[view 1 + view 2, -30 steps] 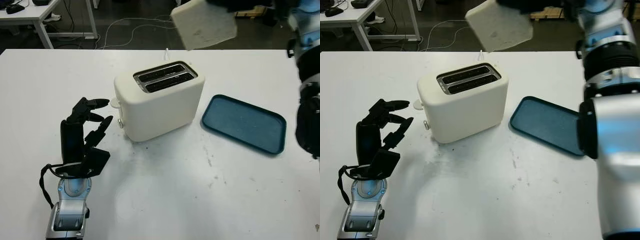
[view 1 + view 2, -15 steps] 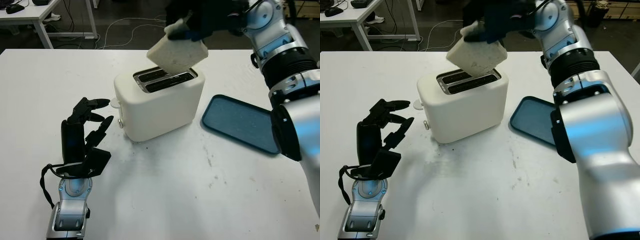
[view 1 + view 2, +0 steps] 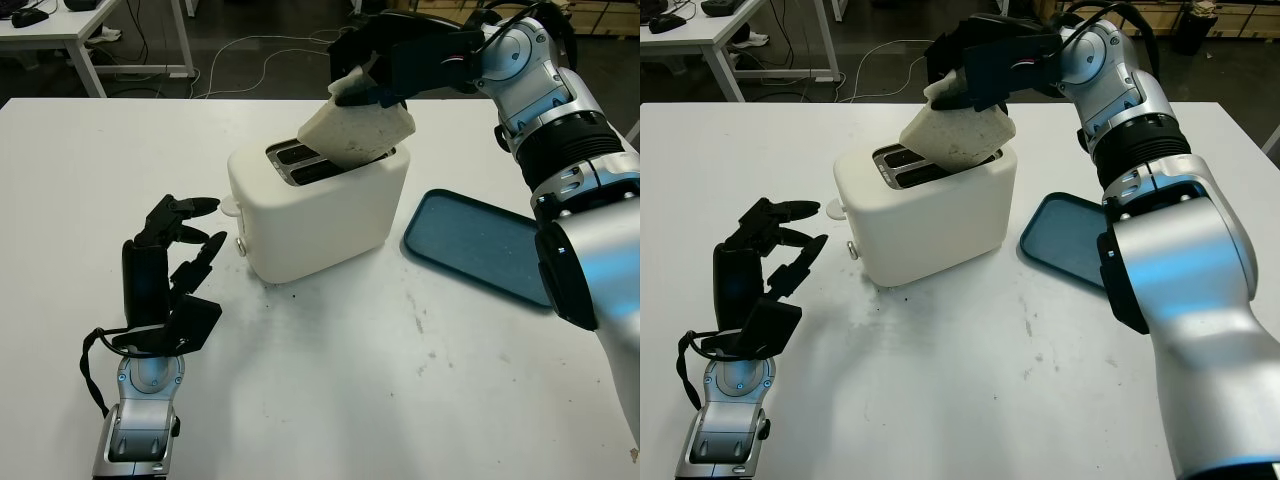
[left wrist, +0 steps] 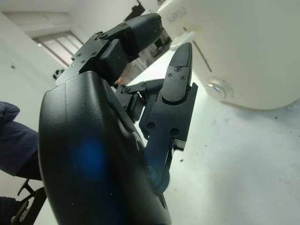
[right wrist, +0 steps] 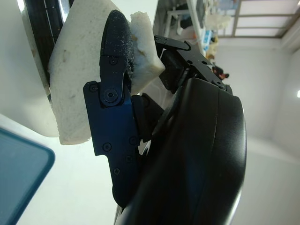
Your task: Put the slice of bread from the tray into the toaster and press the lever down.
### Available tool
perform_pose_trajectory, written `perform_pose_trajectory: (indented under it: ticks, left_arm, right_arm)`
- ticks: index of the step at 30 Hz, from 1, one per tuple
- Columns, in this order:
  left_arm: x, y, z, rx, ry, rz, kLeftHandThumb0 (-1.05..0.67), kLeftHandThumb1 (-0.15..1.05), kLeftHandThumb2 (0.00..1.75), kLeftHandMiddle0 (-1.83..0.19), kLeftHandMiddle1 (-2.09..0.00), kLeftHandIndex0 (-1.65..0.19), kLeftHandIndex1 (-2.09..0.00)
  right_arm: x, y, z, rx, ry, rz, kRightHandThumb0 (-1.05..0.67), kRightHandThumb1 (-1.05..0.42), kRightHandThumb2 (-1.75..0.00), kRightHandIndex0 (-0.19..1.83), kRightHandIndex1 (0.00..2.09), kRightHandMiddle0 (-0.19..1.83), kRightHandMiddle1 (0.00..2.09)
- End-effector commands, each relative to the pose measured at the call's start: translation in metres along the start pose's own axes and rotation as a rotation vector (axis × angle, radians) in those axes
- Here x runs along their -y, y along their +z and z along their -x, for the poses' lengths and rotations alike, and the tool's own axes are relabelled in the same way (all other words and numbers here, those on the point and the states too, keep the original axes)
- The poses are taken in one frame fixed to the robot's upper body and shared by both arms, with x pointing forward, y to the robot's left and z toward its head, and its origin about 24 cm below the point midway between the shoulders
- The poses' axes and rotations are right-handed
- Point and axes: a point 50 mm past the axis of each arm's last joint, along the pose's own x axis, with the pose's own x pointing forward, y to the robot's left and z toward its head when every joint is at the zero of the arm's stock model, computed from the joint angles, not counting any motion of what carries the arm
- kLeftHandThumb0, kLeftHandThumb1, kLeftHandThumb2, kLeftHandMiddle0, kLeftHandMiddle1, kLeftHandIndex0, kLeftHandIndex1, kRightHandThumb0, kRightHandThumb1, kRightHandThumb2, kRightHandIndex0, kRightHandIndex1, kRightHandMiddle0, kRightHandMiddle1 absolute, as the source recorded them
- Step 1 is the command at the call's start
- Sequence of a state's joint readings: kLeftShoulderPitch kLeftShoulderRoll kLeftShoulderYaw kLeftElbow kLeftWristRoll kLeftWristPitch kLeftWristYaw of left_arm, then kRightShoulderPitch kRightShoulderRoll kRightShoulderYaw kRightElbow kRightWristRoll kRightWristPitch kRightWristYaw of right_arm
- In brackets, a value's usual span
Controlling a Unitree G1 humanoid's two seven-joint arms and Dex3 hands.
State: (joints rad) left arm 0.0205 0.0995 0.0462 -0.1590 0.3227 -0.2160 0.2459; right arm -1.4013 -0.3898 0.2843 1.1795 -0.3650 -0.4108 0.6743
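At about 8 o'clock on the white table (image 3: 330, 390), the left hand (image 3: 172, 262) stands upright on its wrist, released and holding nothing, fingers pointing toward the toaster (image 3: 318, 212). The left wrist view adds what the head camera barely resolves: the toaster's near end wall, with a small round knob (image 4: 218, 86) low on it and the white lever tab (image 4: 184, 38) jutting out higher up, just beyond the tip of one black finger. The finger and the lever look close there, though whether they touch cannot be told.

The cream toaster sits near the table's centre, its two slots running from 8 toward 2 o'clock. The slice of bread (image 3: 356, 132) hangs tilted over the far end of the slots, its lower edge dipping at the slot opening while most of the slice is above the toaster's top. The right hand (image 3: 372, 76) grasps the slice along its upper edge, its arm reaching in from 2 o'clock over the back of the table.

The right wrist view shows the grip up close: a black finger (image 5: 115, 89) pressed flat across the face of the slice, crumbs clinging to the fingertip, with the dark slot grille beside the bread's far edge.

At 3 o'clock of the toaster lies the blue tray (image 3: 470, 240), partly hidden behind the right forearm.
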Motion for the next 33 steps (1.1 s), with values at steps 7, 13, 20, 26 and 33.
perform_pose_trajectory:
  ticks: [7, 13, 20, 26, 33]
  left_arm:
    - [0.0, 0.0, 0.001, -0.001, 0.0, -0.009, -0.17, 0.92, 0.16, -0.49, -1.35, -0.53, -0.83]
    - [0.0, -0.001, 0.002, -0.001, 0.002, -0.004, -0.16, 0.92, 0.16, -0.49, -1.37, -0.52, -0.83]
    - [0.001, -0.001, 0.003, -0.009, 0.011, -0.01, -0.18, 0.92, 0.15, -0.49, -1.37, -0.53, -0.84]
    - [0.001, -0.002, 0.004, -0.01, 0.01, -0.013, -0.18, 0.92, 0.16, -0.5, -1.35, -0.53, -0.83]
    - [0.002, -0.002, 0.005, -0.015, 0.014, -0.015, -0.17, 0.92, 0.15, -0.5, -1.35, -0.53, -0.83]
  right_arm:
    - [-0.009, -0.001, -0.001, 0.014, 0.006, 0.09, -0.6, -0.92, -0.31, 1.08, 1.75, 0.87, 1.75]
    - [-0.024, 0.0, -0.003, 0.035, 0.075, 0.195, -0.73, -0.92, -0.1, 0.7, 1.49, 0.64, 1.32]
    - [-0.033, 0.004, -0.002, 0.072, 0.148, 0.288, -0.76, -0.92, -0.03, 0.27, 0.58, 0.65, 0.04]
    - [-0.034, 0.005, -0.001, 0.09, 0.107, 0.319, -0.8, -0.9, 0.0, 0.06, 0.7, 0.53, 0.0]
    - [-0.03, 0.003, 0.002, 0.109, 0.051, 0.296, -0.8, -0.88, 0.0, 0.0, 0.78, 0.48, 0.0]
